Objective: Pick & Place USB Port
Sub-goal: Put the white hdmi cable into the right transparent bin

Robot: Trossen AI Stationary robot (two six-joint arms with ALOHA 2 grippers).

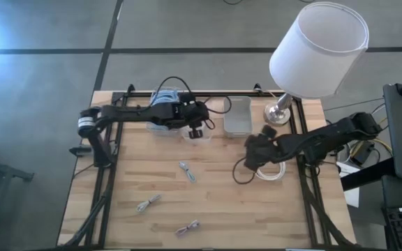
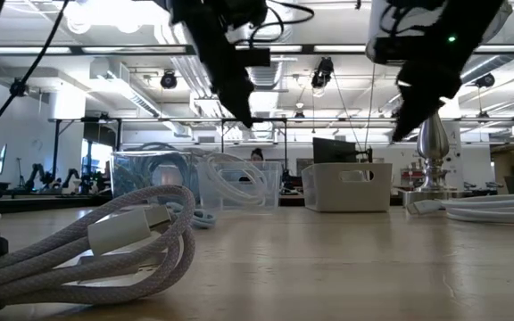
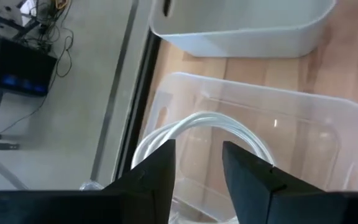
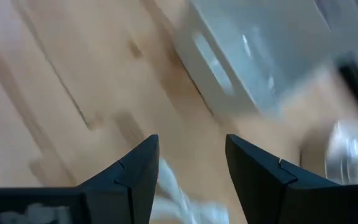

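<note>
USB cables, short braided grey-white ones, lay in 3 bundles on the light wooden table: 1 near the middle, 1 toward the front-left, 1 at the front. In the low view a coiled braided cable w/ white plug lay close to the camera.

Left gripper hovered over the clear plastic bin at the table's back edge, fingers apart w/ nothing between them. A coil of white cable sat inside that bin, directly below the fingers. Just beside the bin stood a white rectangular plastic container, w/ a cutout handle in its side.

Right gripper hung above a loop of thick white cord approx. in front of the white container, fingers open & empty. The loop lay on the table under the right arm. Behind it stood a lamp w/ chrome base & big white drum shade.

All 3 loose bundles were well apart from both grippers.
</note>
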